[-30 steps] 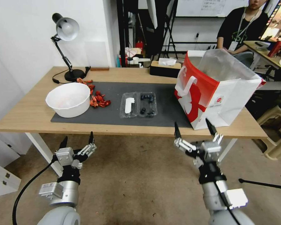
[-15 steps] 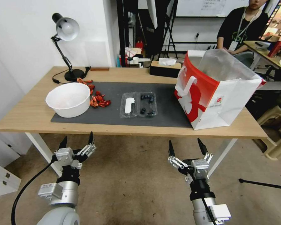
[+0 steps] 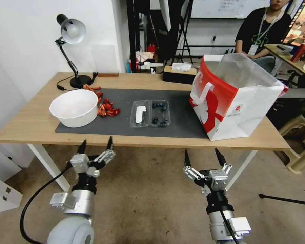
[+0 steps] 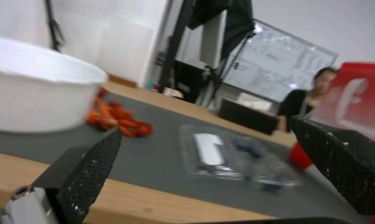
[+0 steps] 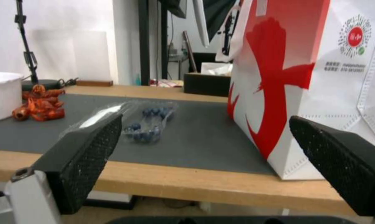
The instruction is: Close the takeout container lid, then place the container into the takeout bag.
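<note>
The container (image 3: 150,113) lies open and flat on the dark mat (image 3: 91,127). Its tray half (image 3: 160,113) holds small dark round items. The takeout container lid (image 3: 140,114), with a white label, lies beside it toward the bowl. The takeout bag (image 3: 234,98), red and white, stands open at the table's right. Both grippers hang above table height and in front of the table's front edge. My left gripper (image 3: 95,145) is open in front of the mat's left part, and my right gripper (image 3: 202,157) is open in front of the bag. The wrist views look across the table at the container (image 4: 237,158) (image 5: 146,124) and the bag (image 5: 303,77).
A white bowl (image 3: 74,107) sits at the mat's left end with red crayfish (image 3: 106,108) beside it. A desk lamp (image 3: 71,34) and a dark tissue box (image 3: 179,73) stand at the back. A stool (image 3: 301,145) stands right of the table.
The right gripper has dropped lower and back from the table edge, then stayed. The left gripper has risen and shifted right, toward the table's front edge.
</note>
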Motion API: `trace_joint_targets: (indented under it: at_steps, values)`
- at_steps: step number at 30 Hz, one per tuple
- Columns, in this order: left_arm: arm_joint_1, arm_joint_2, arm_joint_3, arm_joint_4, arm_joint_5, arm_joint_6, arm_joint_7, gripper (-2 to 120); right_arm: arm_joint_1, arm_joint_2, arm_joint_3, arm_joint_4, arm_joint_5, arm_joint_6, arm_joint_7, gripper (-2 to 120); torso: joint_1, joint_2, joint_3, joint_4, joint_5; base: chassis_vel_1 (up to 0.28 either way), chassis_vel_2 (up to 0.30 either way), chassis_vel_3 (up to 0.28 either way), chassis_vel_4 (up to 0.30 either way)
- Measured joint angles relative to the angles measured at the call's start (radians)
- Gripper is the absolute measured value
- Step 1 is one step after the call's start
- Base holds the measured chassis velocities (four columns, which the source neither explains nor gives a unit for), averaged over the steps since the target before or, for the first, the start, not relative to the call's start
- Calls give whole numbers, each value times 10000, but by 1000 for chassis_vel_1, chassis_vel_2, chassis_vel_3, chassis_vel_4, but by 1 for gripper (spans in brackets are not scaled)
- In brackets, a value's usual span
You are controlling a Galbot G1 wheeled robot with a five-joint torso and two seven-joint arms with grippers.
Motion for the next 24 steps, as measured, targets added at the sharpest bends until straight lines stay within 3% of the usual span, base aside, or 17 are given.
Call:
trace_joint_targets:
  at_steps: [2,4,6,7,9,11,12,15,19,20,22,23,24]
  values:
    - [-565,348,461,183,-1127,92,-68,100,-58,25,34,0,45,-18,0,100,1,-1,0,-3,1,0,0,0,0]
    - [-740,441,587,250,-1491,144,-96,100,-74,35,53,0,45,-19,0,100,0,-1,0,-3,1,0,0,0,0]
    - [-1421,734,1038,447,-2820,386,-266,100,-120,70,123,-3,45,-20,0,100,0,-1,0,-5,2,0,0,0,0]
    - [-1421,734,1038,447,-2820,386,-266,100,-120,70,123,-3,45,-20,0,100,0,-1,0,-5,2,0,0,0,0]
    - [-1935,950,1360,527,-4100,738,-581,100,-146,94,176,-27,45,-23,0,100,0,-1,1,-4,1,0,0,0,0]
    - [-2053,993,1437,527,-4437,848,-728,100,-149,100,190,-35,45,-25,0,100,1,-1,0,-4,2,0,0,0,0]
    - [-2304,1070,1599,528,-5182,1070,-1093,100,-156,115,216,-52,45,-31,0,100,0,-1,0,-1,3,0,0,0,0]
    - [-2519,1112,1721,528,-5775,1211,-1412,100,-161,123,242,-67,44,-35,0,100,0,-1,1,-2,3,0,0,0,0]
    - [-3147,1153,1985,528,-7419,1568,-2462,100,-201,147,290,-99,37,-42,0,100,1,-1,1,-2,2,0,0,0,0]
    - [-3147,1153,1985,528,-7419,1568,-2462,100,-201,147,290,-99,37,-42,0,100,1,-1,1,-2,2,0,0,0,0]
    - [-3604,1095,2069,524,-8461,1709,-3078,100,-233,168,313,-108,21,-43,0,100,0,-1,0,-4,3,0,0,0,0]
    - [-4117,985,2117,532,-9583,1816,-3753,100,-285,195,325,-108,-4,-47,0,100,0,-1,1,-3,3,0,0,0,0]
    - [-4117,985,2117,532,-9583,1816,-3753,100,-285,195,325,-108,-4,-47,0,100,0,-1,1,-3,3,0,0,0,0]
